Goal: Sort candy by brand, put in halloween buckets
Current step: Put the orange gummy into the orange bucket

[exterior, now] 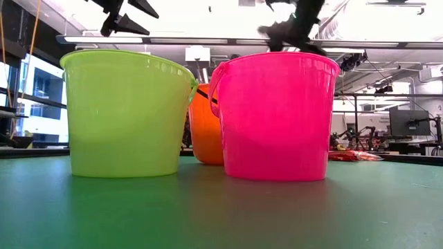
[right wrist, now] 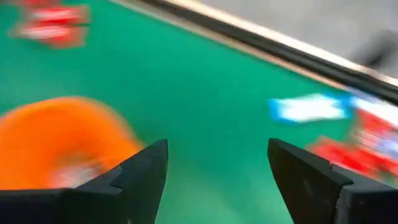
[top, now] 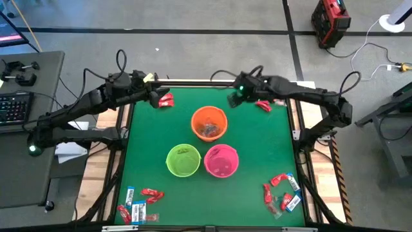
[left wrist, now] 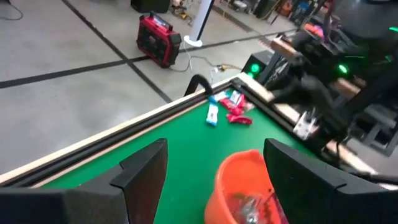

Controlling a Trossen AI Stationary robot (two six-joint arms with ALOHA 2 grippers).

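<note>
Orange bucket (top: 209,123) stands upright, mouth up, mid-table behind the green bucket (top: 183,160) and pink bucket (top: 221,160), candy inside. Right gripper (top: 235,97) hangs just beyond its far-right rim, jaws spread, holding nothing. Left gripper (top: 156,98) waits far-left, jaws likewise spread.

The desk (top: 251,138) had a green top. Three buckets stood close together near its middle: an orange bucket (top: 209,123) farthest back, a lime green bucket (top: 183,160) and a hot pink bucket (top: 221,160) side by side in front of it. Candy lay in four clusters near the corners: red pieces (top: 166,100) back left, red pieces (top: 263,105) back right, red and blue-and-white wrappers (top: 138,206) front left, and more (top: 282,192) front right.
</note>
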